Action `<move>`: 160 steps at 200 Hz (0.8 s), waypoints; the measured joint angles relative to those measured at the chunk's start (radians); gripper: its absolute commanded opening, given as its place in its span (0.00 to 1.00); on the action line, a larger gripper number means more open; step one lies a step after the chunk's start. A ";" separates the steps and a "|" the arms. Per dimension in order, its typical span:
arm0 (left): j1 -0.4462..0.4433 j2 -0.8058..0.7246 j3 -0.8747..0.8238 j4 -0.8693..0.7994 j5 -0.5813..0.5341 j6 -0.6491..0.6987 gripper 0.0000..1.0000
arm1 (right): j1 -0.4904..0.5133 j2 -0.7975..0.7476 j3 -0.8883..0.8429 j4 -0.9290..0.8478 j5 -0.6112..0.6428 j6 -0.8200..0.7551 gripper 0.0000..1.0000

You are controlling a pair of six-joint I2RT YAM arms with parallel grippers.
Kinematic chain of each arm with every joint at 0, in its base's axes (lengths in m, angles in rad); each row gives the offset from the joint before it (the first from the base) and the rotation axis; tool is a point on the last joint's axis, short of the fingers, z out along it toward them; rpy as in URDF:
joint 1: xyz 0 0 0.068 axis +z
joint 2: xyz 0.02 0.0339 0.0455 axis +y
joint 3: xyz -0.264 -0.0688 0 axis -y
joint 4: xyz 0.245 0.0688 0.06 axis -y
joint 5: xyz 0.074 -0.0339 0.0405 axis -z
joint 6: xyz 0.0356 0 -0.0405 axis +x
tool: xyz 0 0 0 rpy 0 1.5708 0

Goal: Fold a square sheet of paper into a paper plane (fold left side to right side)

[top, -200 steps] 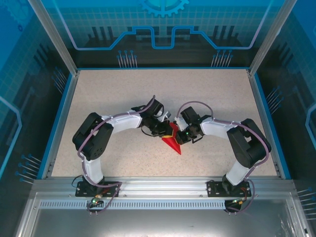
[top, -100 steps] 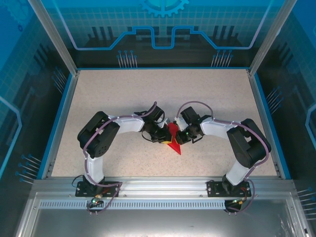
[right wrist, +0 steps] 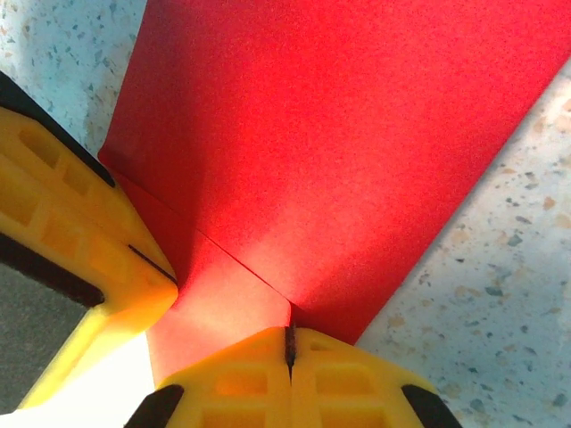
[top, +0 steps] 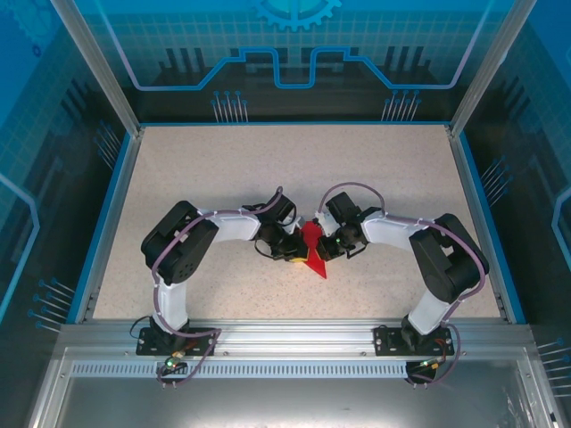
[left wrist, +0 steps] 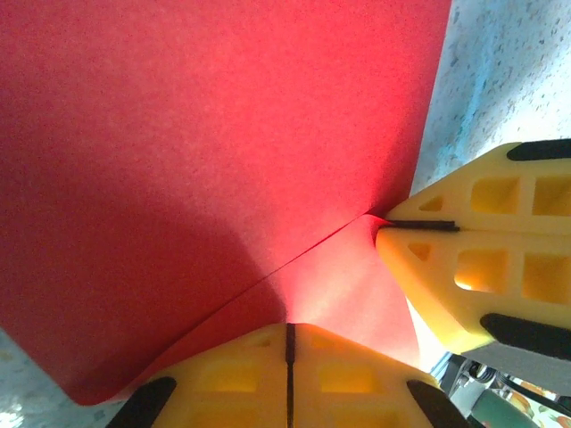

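Note:
The red square sheet of paper (top: 316, 259) lies at the middle of the table, folded into a narrow paper plane shape whose point faces the near edge. My left gripper (top: 301, 249) meets it from the left and my right gripper (top: 326, 244) from the right. In the left wrist view the paper (left wrist: 223, 134) rises in front of my shut left gripper (left wrist: 287, 332), and a flap edge runs to the right gripper's fingers (left wrist: 473, 267). In the right wrist view a crease in the paper (right wrist: 339, 134) ends at my shut right gripper (right wrist: 289, 332), with the left gripper's fingers (right wrist: 80, 241) touching beside it.
The speckled tabletop (top: 205, 169) is bounded by a blue rim (top: 107, 214) and an aluminium frame. Both arms bend inward, so their wrists sit close together over the paper.
My left arm has lowered its gripper toward the table. The paper between them now looks narrower and more upright at its far end. The right arm has stayed put.

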 measured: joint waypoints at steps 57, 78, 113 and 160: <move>0.001 0.001 -0.011 0.019 0.004 0.000 0.06 | -0.035 -0.030 0.081 -0.088 0.002 -0.003 0.29; 0.002 -0.002 -0.019 0.032 0.005 0.000 0.06 | -0.045 -0.076 0.093 -0.120 -0.005 -0.003 0.28; 0.002 -0.002 -0.021 0.035 0.008 0.000 0.06 | -0.043 -0.126 0.075 -0.157 -0.123 0.012 0.22; 0.002 -0.002 -0.021 0.035 0.008 0.000 0.06 | -0.012 -0.080 -0.023 -0.154 -0.286 0.072 0.20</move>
